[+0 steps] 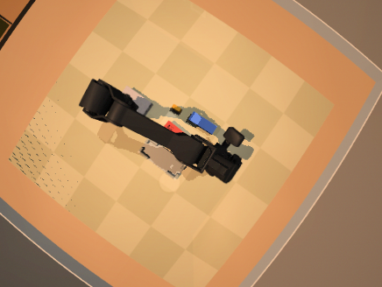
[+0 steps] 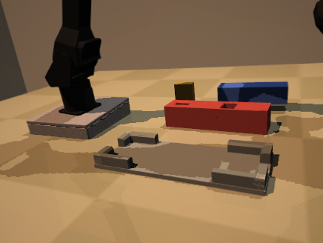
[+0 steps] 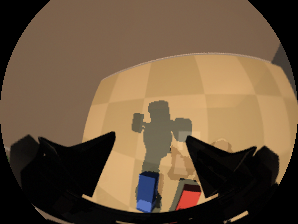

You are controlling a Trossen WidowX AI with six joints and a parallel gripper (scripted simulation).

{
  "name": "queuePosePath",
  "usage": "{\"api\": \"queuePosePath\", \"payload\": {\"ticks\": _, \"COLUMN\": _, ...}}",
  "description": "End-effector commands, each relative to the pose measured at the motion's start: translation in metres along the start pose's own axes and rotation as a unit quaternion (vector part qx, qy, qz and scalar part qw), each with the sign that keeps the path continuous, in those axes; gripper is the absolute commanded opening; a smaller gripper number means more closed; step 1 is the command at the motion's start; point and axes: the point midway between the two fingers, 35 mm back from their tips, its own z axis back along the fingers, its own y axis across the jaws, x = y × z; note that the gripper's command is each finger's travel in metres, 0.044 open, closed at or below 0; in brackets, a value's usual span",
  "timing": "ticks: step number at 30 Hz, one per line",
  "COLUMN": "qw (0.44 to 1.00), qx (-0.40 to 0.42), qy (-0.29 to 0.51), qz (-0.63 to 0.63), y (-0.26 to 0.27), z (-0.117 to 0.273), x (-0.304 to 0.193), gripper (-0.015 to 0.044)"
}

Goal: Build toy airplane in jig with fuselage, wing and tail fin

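The red fuselage [image 1: 172, 127] [image 2: 216, 118] [image 3: 188, 197] lies on the floor beside the cradle, its two sockets facing up. The grey cradle [image 1: 163, 157] [image 2: 237, 178] is empty; the arm covers part of it in the top view. The blue wing [image 1: 203, 123] [image 2: 255, 92] [image 3: 148, 186] lies behind the fuselage in the exterior view, apart from it. The small orange tail fin [image 1: 176, 108] [image 2: 184, 92] stands behind the fuselage's left part there. Tabs on the wing and fin are not visible. My gripper [image 3: 152, 137] is wide open and empty, raised above the floor beyond the wing and fuselage.
The arm's base plate [image 2: 59, 130] sits left of the cradle in the exterior view. The arm [image 1: 151, 127] stretches over the fuselage's edge and the cradle in the top view. The fuselage, wing and fin lie close together.
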Motion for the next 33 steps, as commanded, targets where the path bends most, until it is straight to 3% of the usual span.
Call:
{"api": "queuePosePath", "payload": {"ticks": 1, "qw": 0.988, "qx": -0.106, "qy": 0.116, "qz": -0.011, "y": -0.018, "z": 0.036, "x": -0.068, "gripper": 0.044}}
{"api": "queuePosePath", "payload": {"ticks": 13, "qw": 0.925, "qx": -0.246, "qy": 0.288, "qz": 0.008, "y": -0.042, "z": 0.115, "x": -0.159, "gripper": 0.044}}
{"api": "queuePosePath", "payload": {"ticks": 21, "qw": 0.925, "qx": -0.247, "qy": 0.289, "qz": 0.008, "y": -0.043, "z": 0.113, "x": -0.16, "gripper": 0.044}}
{"api": "queuePosePath", "payload": {"ticks": 26, "qw": 0.925, "qx": -0.247, "qy": 0.289, "qz": 0.008, "y": -0.066, "z": 0.079, "x": -0.186, "gripper": 0.044}}
{"api": "queuePosePath", "payload": {"ticks": 33, "qw": 0.925, "qx": -0.247, "qy": 0.289, "qz": 0.008, "y": -0.071, "z": 0.07, "x": -0.193, "gripper": 0.044}}
